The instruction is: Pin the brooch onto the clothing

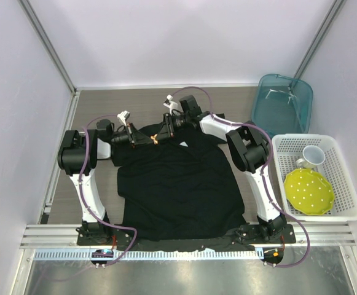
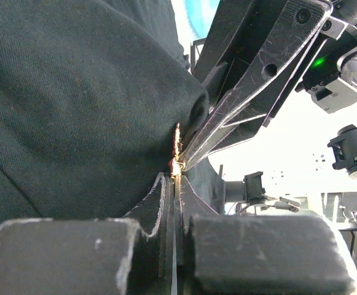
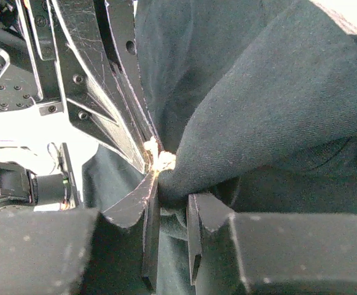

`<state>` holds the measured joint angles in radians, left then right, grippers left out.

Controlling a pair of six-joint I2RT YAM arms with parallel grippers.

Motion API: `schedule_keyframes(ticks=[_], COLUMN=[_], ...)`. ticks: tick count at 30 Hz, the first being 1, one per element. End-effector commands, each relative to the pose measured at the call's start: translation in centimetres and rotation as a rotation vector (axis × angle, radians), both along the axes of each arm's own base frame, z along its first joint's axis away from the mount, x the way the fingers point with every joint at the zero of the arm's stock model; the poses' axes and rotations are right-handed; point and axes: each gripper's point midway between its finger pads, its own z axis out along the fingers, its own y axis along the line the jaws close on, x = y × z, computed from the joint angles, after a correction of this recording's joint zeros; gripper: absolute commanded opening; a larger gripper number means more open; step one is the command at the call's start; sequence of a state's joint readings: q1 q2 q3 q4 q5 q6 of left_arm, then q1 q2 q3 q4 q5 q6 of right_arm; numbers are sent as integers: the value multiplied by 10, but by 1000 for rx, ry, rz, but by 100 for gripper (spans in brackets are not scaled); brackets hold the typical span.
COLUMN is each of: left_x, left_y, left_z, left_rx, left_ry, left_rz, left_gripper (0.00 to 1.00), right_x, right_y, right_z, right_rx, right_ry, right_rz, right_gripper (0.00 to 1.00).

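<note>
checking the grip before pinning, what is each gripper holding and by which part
The left gripper pinches the brooch by its edge. The right gripper is closed around a raised fold of the black T-shirt, right beside the brooch.

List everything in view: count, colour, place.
T-shirt: one, black, spread on the table, far edge bunched at the grippers.
brooch: one, golden-orange side showing, against the T-shirt at the left gripper's tips.
label: one, white, on the T-shirt near its far edge.
bin: one, clear teal, far right corner.
basket: one, white, right of the T-shirt.
plate: one, yellow-green with white dots, in the basket.
mug: one, white, in the basket beyond the plate.
table: one, brown.
left arm, right arm: black and white, near edge.
left gripper: shut on the brooch.
right gripper: pinching a T-shirt fold.
</note>
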<state>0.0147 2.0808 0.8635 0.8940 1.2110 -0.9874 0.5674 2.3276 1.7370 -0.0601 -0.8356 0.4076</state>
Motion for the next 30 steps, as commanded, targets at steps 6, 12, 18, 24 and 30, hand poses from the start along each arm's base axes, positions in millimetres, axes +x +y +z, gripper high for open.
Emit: schedule_keyframes(ticks=[6, 12, 18, 24, 30], left_x=[0, 1, 1, 2, 0], left_y=[-16, -16, -17, -17, -17], left_z=[15, 17, 18, 18, 15], left_rx=[8, 12, 15, 18, 18], left_ry=[-118, -134, -143, -150, -144], left_rz=[-39, -39, -36, -36, -40], left_gripper=[2, 2, 2, 2, 2], right_x=[-7, -4, -10, -17, -16], right_y=[18, 20, 20, 20, 26], right_z=[14, 13, 11, 13, 28], right_rx=[-56, -102, -105, -98, -4], right_ry=[-113, -114, -104, -101, -50], right_rz=[55, 49, 77, 109, 96], right_gripper=[20, 19, 19, 22, 28])
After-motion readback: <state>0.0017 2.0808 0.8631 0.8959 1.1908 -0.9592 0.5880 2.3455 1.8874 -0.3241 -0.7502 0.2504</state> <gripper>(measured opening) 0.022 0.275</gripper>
